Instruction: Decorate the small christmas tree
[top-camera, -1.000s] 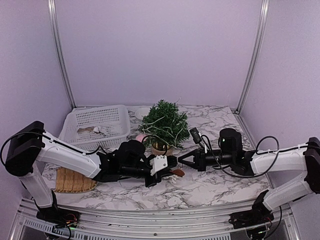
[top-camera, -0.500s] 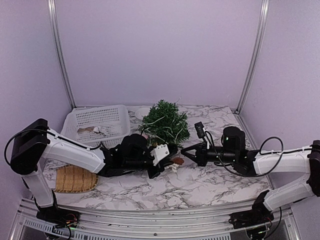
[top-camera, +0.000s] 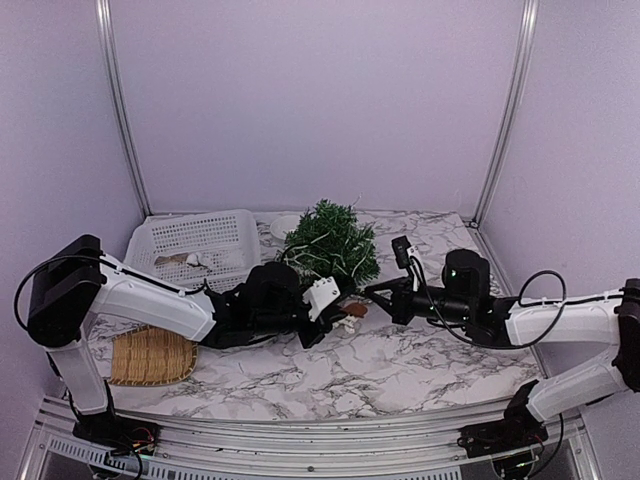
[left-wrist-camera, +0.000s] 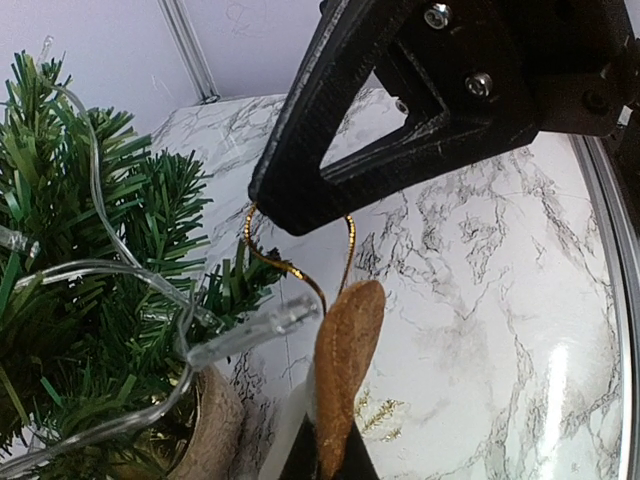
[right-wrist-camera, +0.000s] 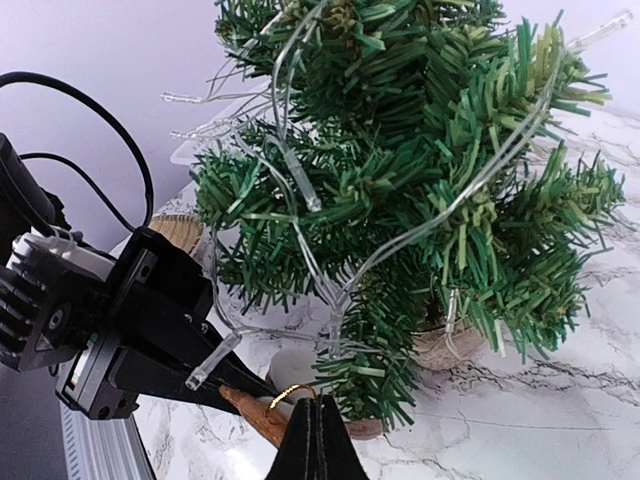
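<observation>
Near the middle of the marble table (top-camera: 400, 370), beside the white basket (top-camera: 195, 245), stood the small christmas tree (top-camera: 328, 245). The left gripper (top-camera: 338, 312) clamped a brown ornament (left-wrist-camera: 345, 360); the right gripper (top-camera: 368, 292) pinched its gold loop (left-wrist-camera: 268, 252).

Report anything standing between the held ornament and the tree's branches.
No solid thing. Only the light string on the tree: one clear bulb hangs off its near side, crossing just in front of the ornament and the gold loop pinched by the right gripper.
</observation>
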